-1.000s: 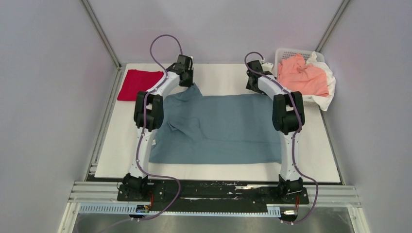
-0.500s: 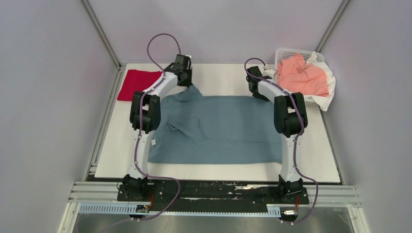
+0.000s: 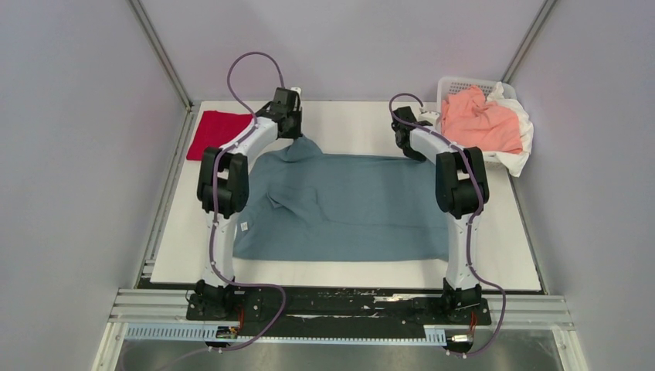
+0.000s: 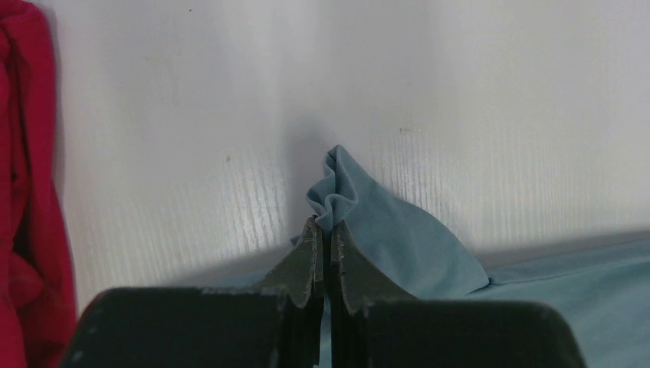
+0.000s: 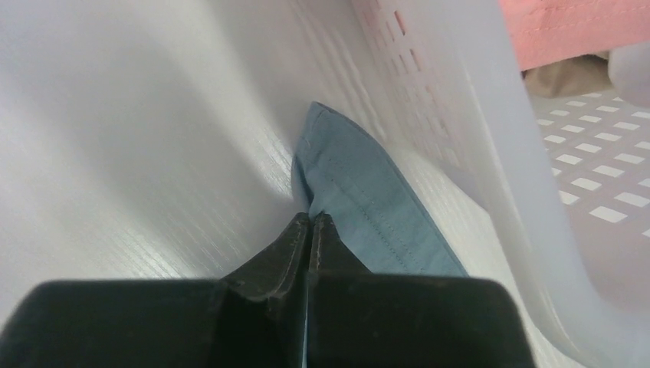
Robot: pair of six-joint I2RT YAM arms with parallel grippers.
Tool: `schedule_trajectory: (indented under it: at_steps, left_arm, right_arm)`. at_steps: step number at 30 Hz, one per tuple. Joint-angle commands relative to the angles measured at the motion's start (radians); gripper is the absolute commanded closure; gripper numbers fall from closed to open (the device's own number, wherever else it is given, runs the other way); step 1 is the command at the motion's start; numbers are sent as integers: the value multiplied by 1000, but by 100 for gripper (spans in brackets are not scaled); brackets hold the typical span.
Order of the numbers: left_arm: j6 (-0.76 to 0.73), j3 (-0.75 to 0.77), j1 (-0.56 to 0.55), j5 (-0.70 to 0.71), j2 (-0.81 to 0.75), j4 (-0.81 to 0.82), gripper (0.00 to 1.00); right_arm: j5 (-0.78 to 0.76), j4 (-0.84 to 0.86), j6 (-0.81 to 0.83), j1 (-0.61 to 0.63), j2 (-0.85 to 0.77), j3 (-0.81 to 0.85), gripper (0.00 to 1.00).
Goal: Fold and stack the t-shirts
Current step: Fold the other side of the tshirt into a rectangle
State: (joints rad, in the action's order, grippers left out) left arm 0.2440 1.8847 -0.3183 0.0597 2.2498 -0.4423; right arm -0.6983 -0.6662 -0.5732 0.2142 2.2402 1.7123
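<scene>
A dusty teal-blue t-shirt [image 3: 340,205] lies spread across the white table. My left gripper [image 3: 298,136] is shut on its far left corner, and the pinched cloth [image 4: 360,215] bunches above the closed tips of the left gripper [image 4: 326,227]. My right gripper [image 3: 414,150] is at the far right corner, by the basket. In the right wrist view the right gripper [image 5: 313,219] is shut on the stitched hem [image 5: 360,203]. A folded red t-shirt [image 3: 218,133] lies at the far left. A salmon-pink t-shirt [image 3: 483,120] sits in the basket.
The white perforated basket [image 3: 462,83] stands at the far right corner with white cloth [image 3: 522,151] hanging over its side. Its wall [image 5: 460,115] is close to the right of my right gripper. The red t-shirt [image 4: 23,192] lies left of my left gripper.
My right gripper has gone from open to shut on the teal t-shirt's far right corner. The left arm has shifted slightly left and back, still holding its corner.
</scene>
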Motion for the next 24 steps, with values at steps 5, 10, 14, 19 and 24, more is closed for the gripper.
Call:
schedule_trajectory:
  at_steps: [5, 10, 14, 19, 24]
  left_arm:
    - [-1, -161, -5, 18, -182, 86, 100]
    - [20, -325, -25, 39, -313, 143, 100]
    - [37, -469, -64, 112, -453, 174, 100]
    - [68, -642, -122, 222, -594, 172, 100]
    - [164, -769, -210, 346, -747, 115, 100]
  right_arm:
    - [-18, -7, 18, 22, -116, -33, 100]
    - [-6, 1, 8, 43, -259, -176, 100]
    - [-5, 8, 0, 70, -366, -292, 100]
    - [-4, 6, -8, 105, -485, -409, 100]
    - [0, -9, -28, 113, -596, -507, 100]
